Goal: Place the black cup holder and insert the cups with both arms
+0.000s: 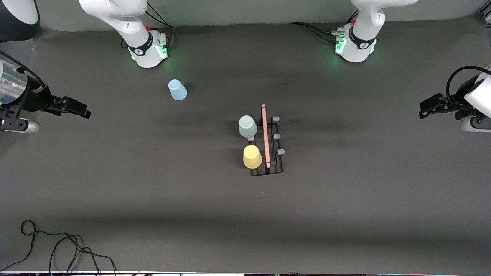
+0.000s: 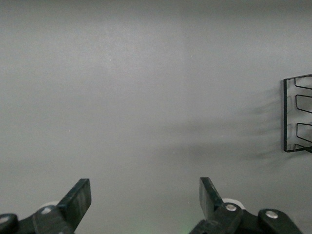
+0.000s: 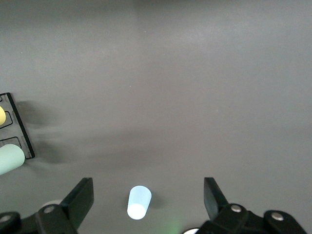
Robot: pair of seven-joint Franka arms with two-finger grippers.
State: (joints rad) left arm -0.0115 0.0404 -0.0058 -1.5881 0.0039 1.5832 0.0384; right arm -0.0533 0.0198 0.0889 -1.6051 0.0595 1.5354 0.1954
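The black cup holder [image 1: 267, 143] stands mid-table w/ the green cup [image 1: 247, 126] & yellow cup [image 1: 252, 156] on its pegs. The light blue cup [image 1: 177, 89] waits upside down near the right arm's base. Left gripper [image 2: 145, 202] & right gripper [image 3: 148, 200] hang spread, empty, at the table's ends, prob. out of the way.

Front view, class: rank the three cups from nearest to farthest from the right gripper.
Measured from the right gripper, open at the right arm's end of the table:
1. Light blue cup, alone on the table, near the right arm's base.
2. Pale green cup, on the black cup holder.
3. Yellow cup, on the holder, nearest the camera.
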